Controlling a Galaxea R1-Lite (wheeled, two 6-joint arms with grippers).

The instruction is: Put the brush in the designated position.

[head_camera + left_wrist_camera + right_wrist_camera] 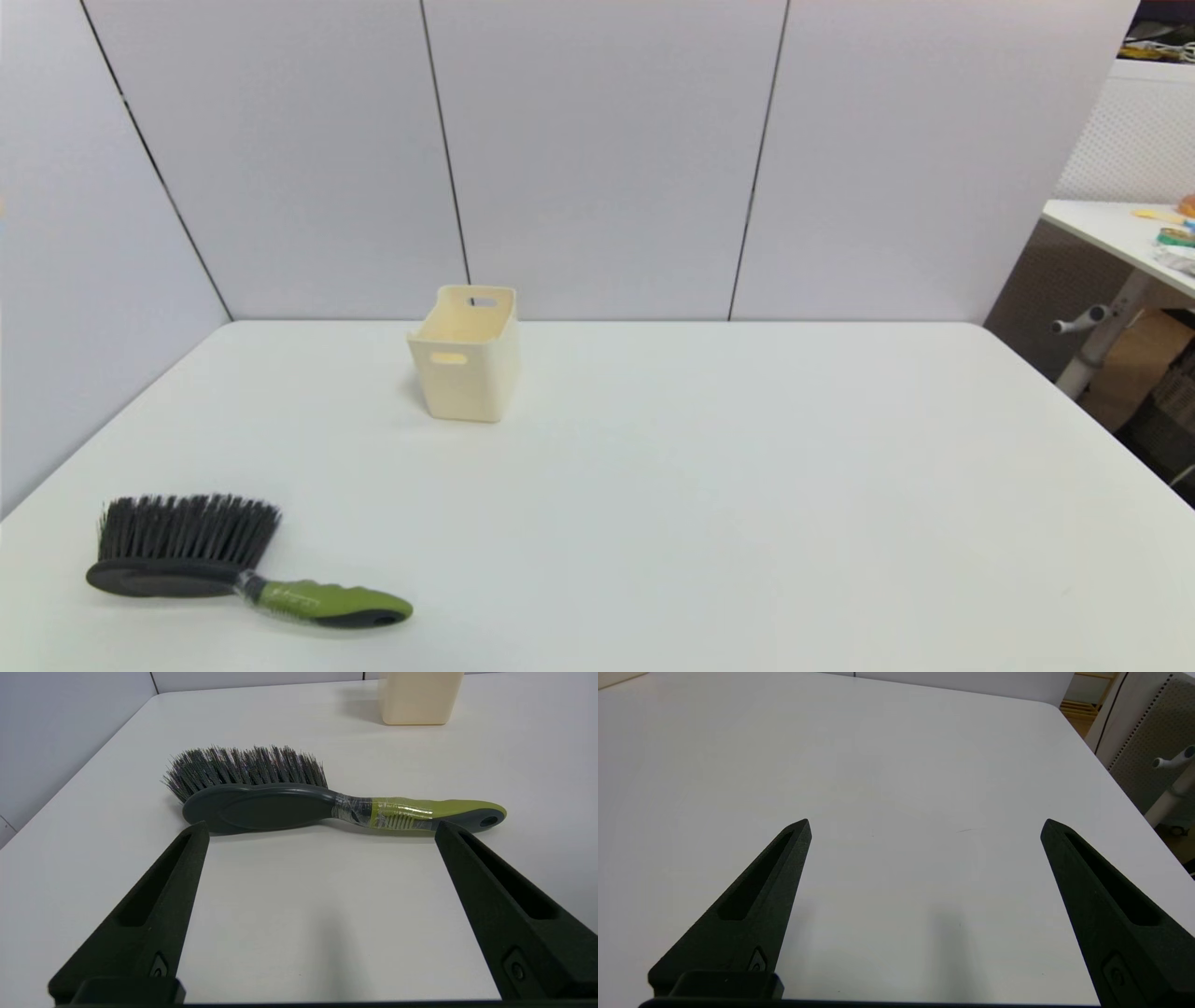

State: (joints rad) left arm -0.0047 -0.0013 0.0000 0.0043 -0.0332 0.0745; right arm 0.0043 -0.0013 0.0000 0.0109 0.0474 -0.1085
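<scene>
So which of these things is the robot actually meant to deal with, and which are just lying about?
Part of the job:
- the hand brush with black bristles and a lime-green handle, lying on the white table
- the open left gripper, just short of the brush
- probably the cream plastic bin, likely the brush's destination

Just there:
- the open right gripper, over bare table
- the side desk with clutter

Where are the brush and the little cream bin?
brush [163,577], head view, on its dark grey oval head.
cream bin [464,378], head view, on its front wall below the handle slot.
</scene>
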